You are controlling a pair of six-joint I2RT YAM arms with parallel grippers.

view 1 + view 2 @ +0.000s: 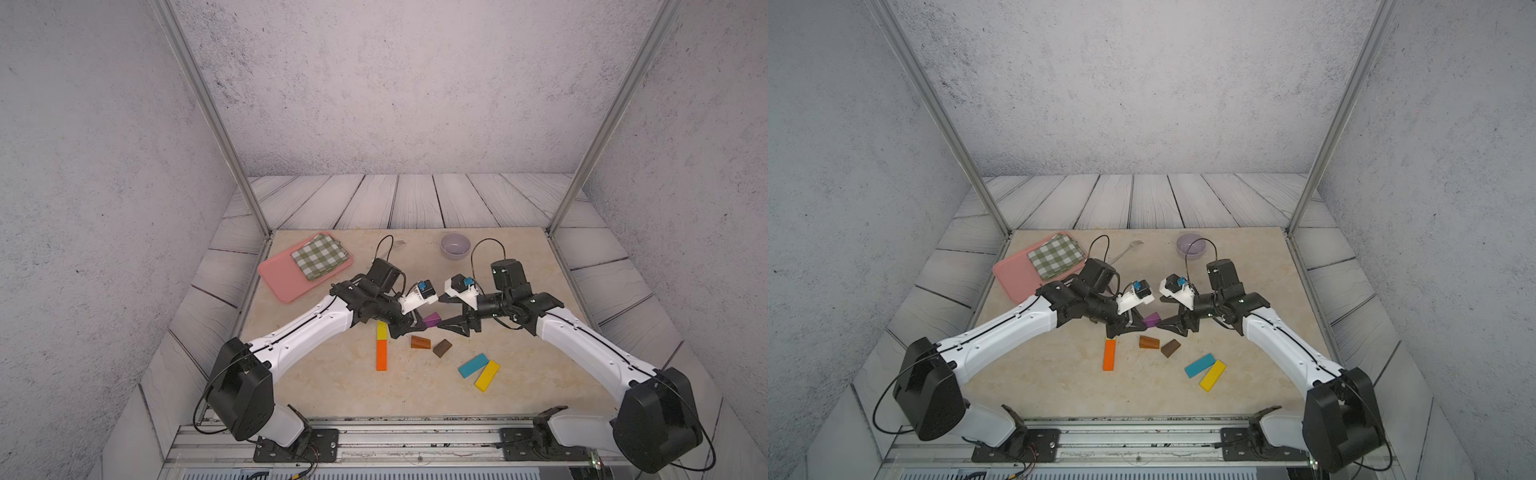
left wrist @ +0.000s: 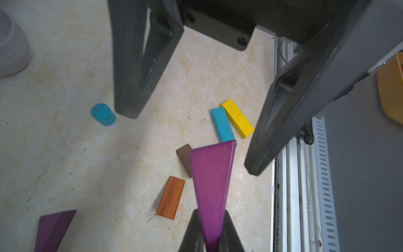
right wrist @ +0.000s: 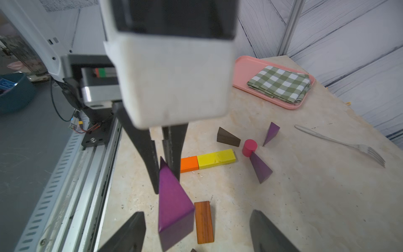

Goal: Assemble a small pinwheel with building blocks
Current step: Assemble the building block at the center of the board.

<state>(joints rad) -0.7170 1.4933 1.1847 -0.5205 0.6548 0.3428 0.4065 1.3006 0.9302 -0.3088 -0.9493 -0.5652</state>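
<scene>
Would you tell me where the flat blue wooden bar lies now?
In both top views, the flat blue wooden bar lies front right on the table, beside the flat yellow wooden bar and right of the dark brown wooden wedge.

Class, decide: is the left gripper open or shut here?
Shut. In the left wrist view, the left gripper clamps the thin end of the purple wedge.

Legible text: none is showing. Lilac bowl is carrying faint raised lettering on its wall, unreadable.
</scene>
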